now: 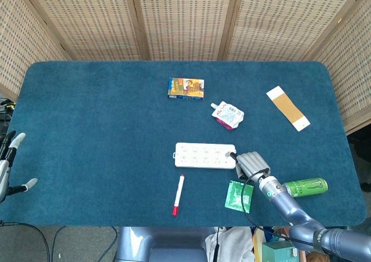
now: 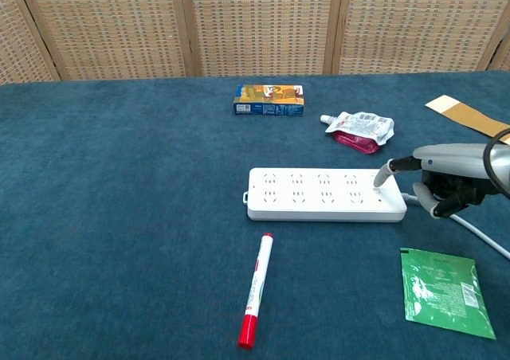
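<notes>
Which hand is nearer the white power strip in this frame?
Right. The right hand is at the white power strip's cable end, one finger reaching its top. The left hand is far off at the blue table's left edge.

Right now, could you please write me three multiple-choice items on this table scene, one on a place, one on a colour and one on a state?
1. Where does the green packet lie?
A. near the table's front edge, right of the marker
B. beside the snack box
C. on top of the power strip

2. What colour is the marker's cap?
A. blue
B. red
C. black

3. What is the right hand doing?
A. holding the green can
B. lifting the pouch
C. reaching one finger to the power strip's right end

Answers:
1 A: it lies by the front edge.
2 B: the cap end is red.
3 C: one fingertip is at the strip, nothing is held.
</notes>
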Motion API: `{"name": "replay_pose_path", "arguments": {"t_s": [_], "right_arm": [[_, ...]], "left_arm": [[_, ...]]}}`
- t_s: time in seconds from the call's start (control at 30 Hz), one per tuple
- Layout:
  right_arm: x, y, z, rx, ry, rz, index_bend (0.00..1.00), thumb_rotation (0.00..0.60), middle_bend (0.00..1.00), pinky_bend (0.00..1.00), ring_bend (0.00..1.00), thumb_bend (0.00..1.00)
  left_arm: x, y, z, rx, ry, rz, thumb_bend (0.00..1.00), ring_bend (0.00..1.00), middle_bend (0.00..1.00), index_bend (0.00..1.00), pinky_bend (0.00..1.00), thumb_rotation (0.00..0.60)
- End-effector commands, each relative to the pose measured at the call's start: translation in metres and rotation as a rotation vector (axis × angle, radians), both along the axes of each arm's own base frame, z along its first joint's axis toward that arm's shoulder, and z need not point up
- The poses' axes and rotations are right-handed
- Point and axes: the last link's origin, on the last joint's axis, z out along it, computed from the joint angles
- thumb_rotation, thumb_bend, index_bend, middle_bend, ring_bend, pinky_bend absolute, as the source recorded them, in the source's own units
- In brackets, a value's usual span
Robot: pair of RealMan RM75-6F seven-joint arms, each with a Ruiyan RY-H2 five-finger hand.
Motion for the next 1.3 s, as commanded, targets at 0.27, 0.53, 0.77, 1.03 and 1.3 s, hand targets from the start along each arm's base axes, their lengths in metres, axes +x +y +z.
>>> {"name": "replay_pose_path", "arguments": {"t_s": [0.27, 0.53, 0.77, 1.03, 1.3], "right_arm": [[-0.003, 0.001, -0.004, 0.018, 0.025, -0.008, 0.17, 0.600, 0.88, 1.00, 0.97, 0.89], [-0.001, 0.004, -0.011, 0.030, 0.055, 0.010, 0.17, 0.600, 0.88, 1.00, 0.97, 0.89], [0.019, -0.006, 0.010, -0.119, -0.060, 0.073, 0.17, 0.600, 0.88, 1.00, 0.97, 0.88], [0.035, 0.006, 0.080, -0.362, -0.236, 0.176, 0.17, 0.600, 0.85, 0.96, 0.94, 0.80], [-0.021, 0.061, 0.112, -0.403, -0.097, 0.064, 0.00, 0.600, 0.00, 0.00, 0.00, 0.00]], "left_arm": [[0.000, 0.000, 0.000, -0.002, 0.002, -0.002, 0.00, 0.00, 0.00, 0.00, 0.00, 0.600], [0.000, 0.000, -0.001, -0.004, 0.002, -0.002, 0.00, 0.00, 0.00, 0.00, 0.00, 0.600], [0.001, -0.002, 0.000, 0.000, -0.003, -0.005, 0.00, 0.00, 0.00, 0.00, 0.00, 0.600], [0.002, -0.005, 0.001, -0.008, -0.010, -0.020, 0.00, 0.00, 0.00, 0.00, 0.00, 0.600], [0.003, -0.010, 0.002, -0.006, -0.011, -0.036, 0.00, 0.00, 0.00, 0.00, 0.00, 0.600]]}}
